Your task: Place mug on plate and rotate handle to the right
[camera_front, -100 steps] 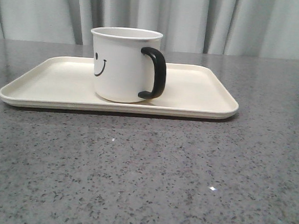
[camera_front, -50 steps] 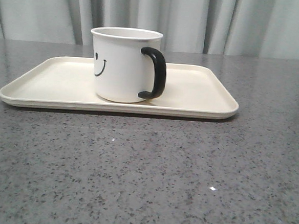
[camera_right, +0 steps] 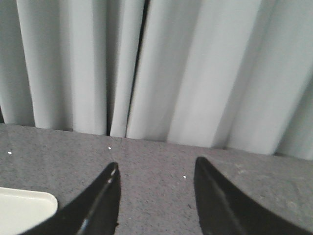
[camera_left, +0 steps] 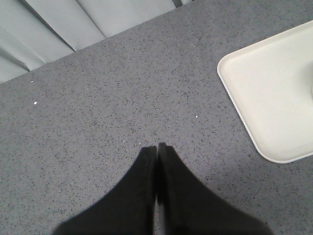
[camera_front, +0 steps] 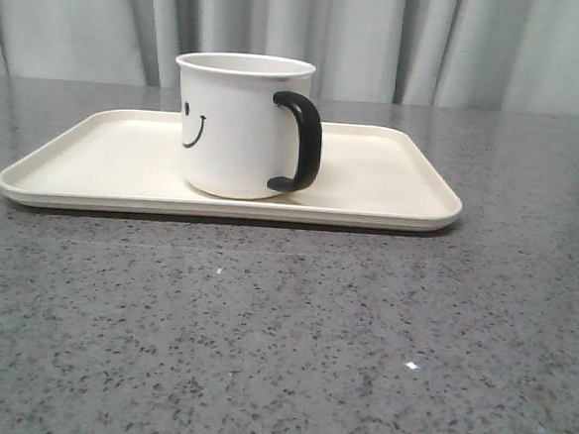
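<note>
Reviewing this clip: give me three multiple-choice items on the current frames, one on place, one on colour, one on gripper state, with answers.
1. Where does the white cylindrical smiley-face mug stand?
A. on the bare table
B. on the cream rectangular plate
C. in a gripper

2. What colour is the thick C-shaped handle?
A. black
B. red
C. white

3. How do the grippers stand?
A. both shut
B. left gripper shut, right gripper open
C. both on the mug

Answers: B, its base sits inside the rim; A, glossy black loop pointing right; B, left fingers meet, right fingers are spread, both empty.
</note>
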`<state>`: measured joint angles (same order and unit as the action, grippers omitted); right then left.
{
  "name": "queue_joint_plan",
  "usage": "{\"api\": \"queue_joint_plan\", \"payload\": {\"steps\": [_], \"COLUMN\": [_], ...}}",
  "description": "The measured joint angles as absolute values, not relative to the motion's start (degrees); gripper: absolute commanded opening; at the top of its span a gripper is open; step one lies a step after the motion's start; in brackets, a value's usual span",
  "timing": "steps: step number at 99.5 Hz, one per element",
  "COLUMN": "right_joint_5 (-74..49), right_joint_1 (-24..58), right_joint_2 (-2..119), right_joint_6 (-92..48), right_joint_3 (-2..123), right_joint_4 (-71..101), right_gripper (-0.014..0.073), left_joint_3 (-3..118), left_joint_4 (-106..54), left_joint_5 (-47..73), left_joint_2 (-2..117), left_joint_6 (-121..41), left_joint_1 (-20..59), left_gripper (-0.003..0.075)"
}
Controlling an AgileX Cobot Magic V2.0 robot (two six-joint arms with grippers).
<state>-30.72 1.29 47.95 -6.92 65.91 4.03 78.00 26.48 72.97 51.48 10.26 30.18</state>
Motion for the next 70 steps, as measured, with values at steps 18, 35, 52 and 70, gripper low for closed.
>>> {"api": "queue_joint_plan", "payload": {"steps": [18, 35, 52, 70], "right_joint_5": [-36.5, -41.7, -46.2, -48.4], "right_joint_1": [7.5, 15.4, 20.6, 25.1], "right_joint_2": [57.7, 67.0, 74.0, 79.9], "right_joint_6": [-12.6, -15.8, -16.2, -16.3], "right_joint_3": [78.4, 85.2, 86.3, 86.3], "right_joint_4": [10.1, 13.2, 14.0, 14.2], "right_gripper": [0.0371, 0.0371, 0.0371, 0.0371], "left_joint_3": [78.0, 78.0, 78.0, 78.0], "left_joint_4": [26.5, 26.5, 26.3, 25.6], "left_joint_5": [73.0, 73.0, 73.0, 73.0], "left_joint_2": [51.5, 51.5, 51.5, 51.5], "left_joint_6": [10.3, 10.3, 10.3, 10.3], "left_joint_1": [30.2, 30.2, 30.2, 30.2], "left_gripper": [-0.0020, -0.0020, -0.0020, -0.0020]}}
